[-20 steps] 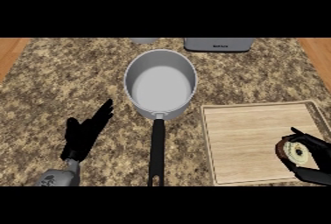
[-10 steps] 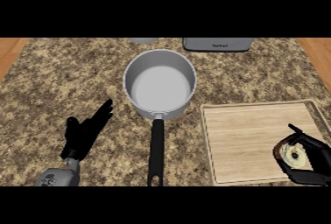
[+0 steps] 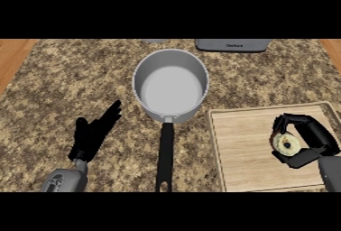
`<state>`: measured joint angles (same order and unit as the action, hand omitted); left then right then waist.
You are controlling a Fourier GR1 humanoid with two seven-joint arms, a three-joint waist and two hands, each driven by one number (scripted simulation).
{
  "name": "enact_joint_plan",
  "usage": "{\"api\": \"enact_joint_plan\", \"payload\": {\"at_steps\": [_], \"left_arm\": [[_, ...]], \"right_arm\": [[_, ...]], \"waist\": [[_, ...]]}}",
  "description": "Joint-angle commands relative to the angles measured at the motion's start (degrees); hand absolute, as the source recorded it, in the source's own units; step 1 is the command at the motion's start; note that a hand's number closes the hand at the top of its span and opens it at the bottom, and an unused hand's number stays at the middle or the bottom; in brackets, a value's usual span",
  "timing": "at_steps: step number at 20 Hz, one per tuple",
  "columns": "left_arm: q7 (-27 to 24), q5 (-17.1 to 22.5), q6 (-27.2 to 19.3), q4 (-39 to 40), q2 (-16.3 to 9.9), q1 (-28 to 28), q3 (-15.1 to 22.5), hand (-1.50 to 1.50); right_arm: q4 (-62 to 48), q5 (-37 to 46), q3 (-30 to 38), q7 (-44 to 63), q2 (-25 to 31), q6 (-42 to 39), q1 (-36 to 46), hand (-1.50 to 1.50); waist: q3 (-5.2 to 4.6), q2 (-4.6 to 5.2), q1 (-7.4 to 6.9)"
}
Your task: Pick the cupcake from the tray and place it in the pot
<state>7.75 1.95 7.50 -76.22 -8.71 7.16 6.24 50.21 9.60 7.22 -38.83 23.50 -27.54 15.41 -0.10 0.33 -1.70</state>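
Observation:
The cupcake [image 3: 287, 144], pale with a dark centre, is over the right part of the wooden tray [image 3: 246, 149]. My right hand [image 3: 311, 140] is curled round it, fingers above and thumb below. The grey pot [image 3: 171, 85] stands upright on the counter to the upper left of the tray, with nothing inside it. Its black handle [image 3: 164, 155] points toward the lower edge. My left hand [image 3: 94, 132] rests open at the lower left, fingers up, apart from the pot.
A grey appliance [image 3: 233, 44] sits at the counter's back edge, right of centre. Wooden floor shows beyond the counter's far left and far right corners. Speckled granite lies all round the pot and left of the tray.
My right hand with the cupcake has shifted a little left and upward over the tray. The left hand and the pot have not moved.

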Motion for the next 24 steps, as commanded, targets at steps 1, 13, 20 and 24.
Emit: {"api": "enact_joint_plan", "payload": {"at_steps": [1, 13, 20, 24], "left_arm": [[-0.1, 0.0, 0.9, -0.6, -1.0, -1.0, -0.5, 0.0], [3.2, -0.4, -0.7, -2.4, 0.4, 0.1, -1.9, 0.0], [0.6, -0.2, 1.5, -5.1, -1.1, -4.7, -2.5, 0.0], [1.4, -0.3, 2.4, -1.6, -0.7, -2.0, -2.8, 0.0]], "right_arm": [[-7.0, 3.2, -2.5, -8.0, 0.4, -2.6, 7.5, 1.5], [16.6, 4.6, -4.9, 1.6, 0.8, 7.3, 5.9, 1.5], [33.6, 7.9, -8.9, 18.4, -2.9, 9.7, 5.1, 1.5], [38.3, 7.0, -9.6, 29.3, -3.8, 6.4, 12.7, 1.5]], "waist": [[0.22, 0.03, 0.07], [0.06, -0.53, 2.05], [0.05, -0.54, 1.75], [0.05, -0.42, 1.67]]}}
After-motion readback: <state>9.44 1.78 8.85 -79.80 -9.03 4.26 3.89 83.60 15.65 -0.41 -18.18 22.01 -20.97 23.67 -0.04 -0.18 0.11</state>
